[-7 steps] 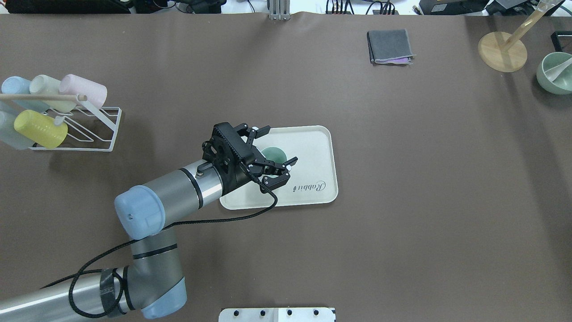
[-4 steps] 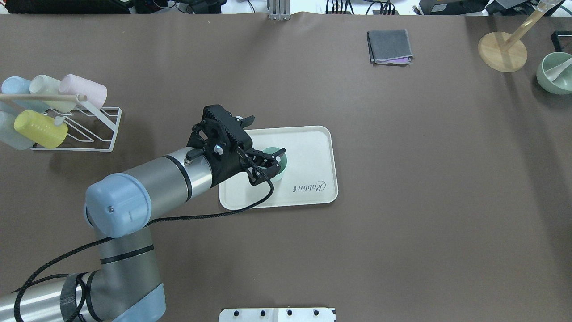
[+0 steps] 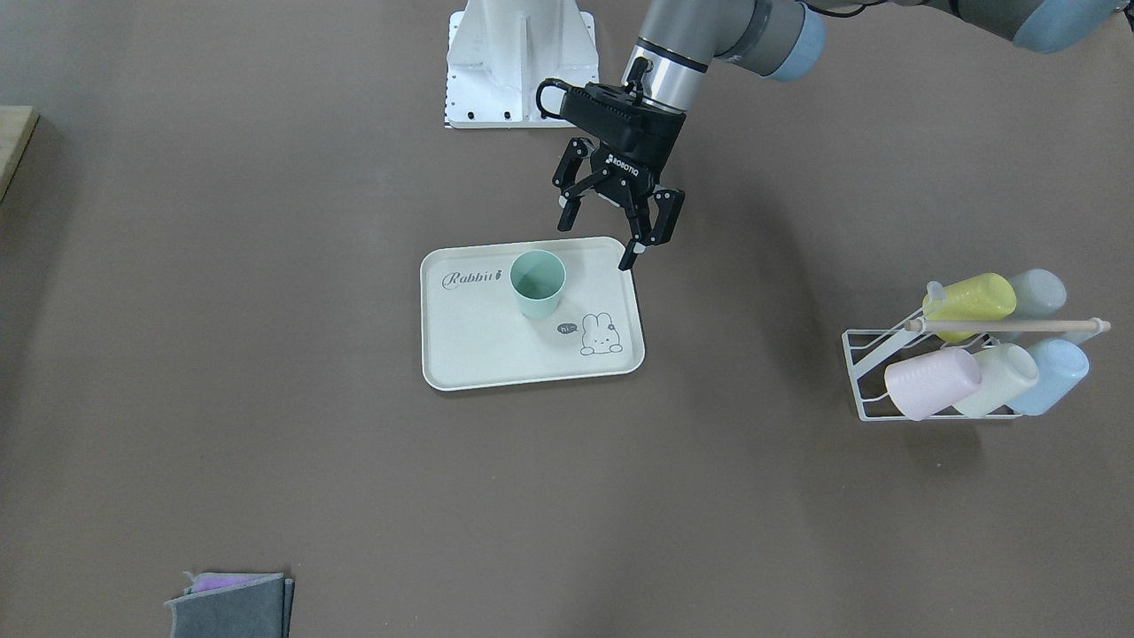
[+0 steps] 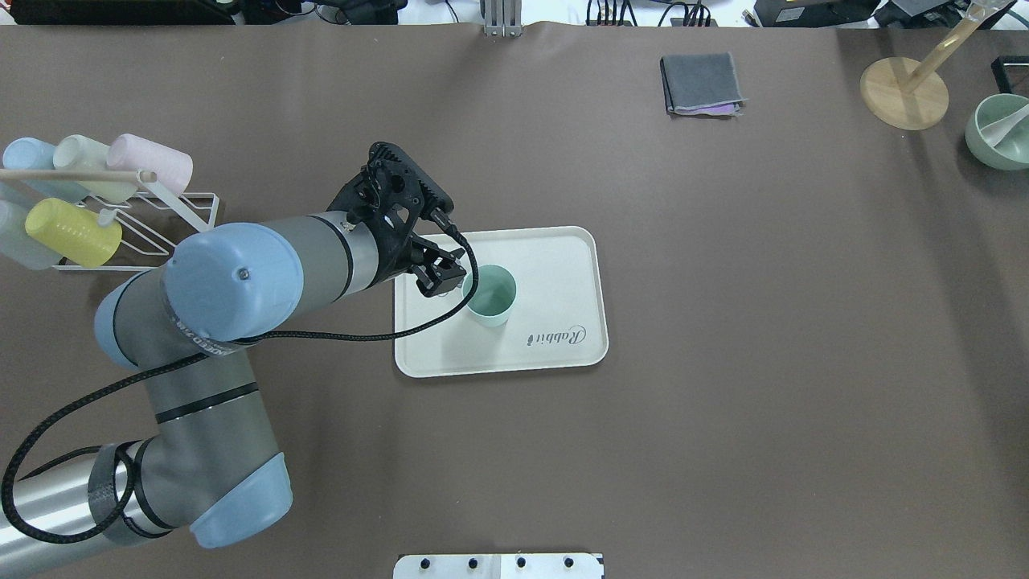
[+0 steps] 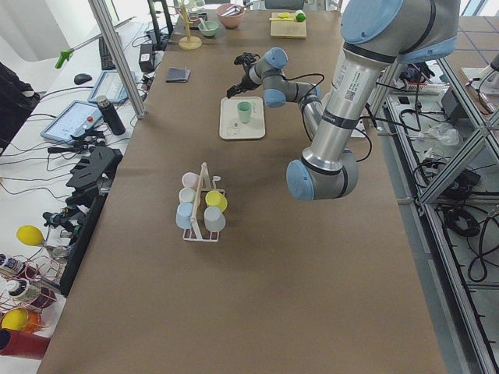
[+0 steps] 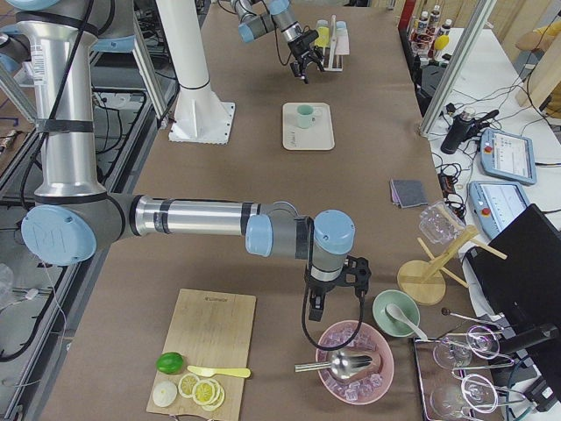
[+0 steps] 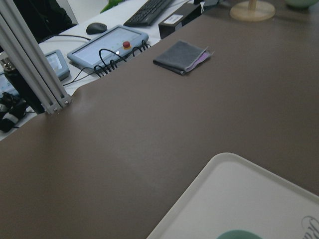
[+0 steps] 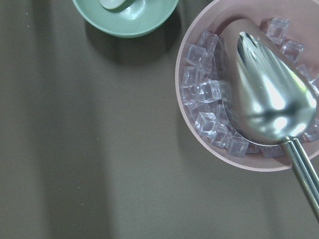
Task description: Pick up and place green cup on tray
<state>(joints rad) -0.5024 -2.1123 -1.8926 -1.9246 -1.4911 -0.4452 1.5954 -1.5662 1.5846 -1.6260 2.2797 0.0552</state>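
Note:
The green cup (image 3: pixel 537 282) (image 4: pixel 489 295) stands upright on the cream tray (image 3: pixel 478 350) (image 4: pixel 559 257), near its "Rabbit" script, with nothing touching it. My left gripper (image 3: pixel 601 239) (image 4: pixel 440 276) is open and empty. It hangs above the tray's edge on the cup rack's side, just clear of the cup. The left wrist view catches only the tray's corner (image 7: pixel 249 194) and a sliver of the cup's rim (image 7: pixel 239 234). My right gripper (image 6: pixel 337 294) hovers far off over a pink bowl; it is open.
A white wire rack (image 4: pixel 173 233) (image 3: pixel 864 377) with several pastel cups stands at the robot's left. A folded grey cloth (image 4: pixel 699 83), a wooden stand (image 4: pixel 904 90) and a green bowl (image 4: pixel 1001 133) lie at the far side. The pink bowl (image 8: pixel 189 119) holds ice and a metal scoop (image 8: pixel 264 89).
The left gripper, which stood open high above the cup, has drawn back off it toward the robot's left and risen. The cup stays upright on the tray.

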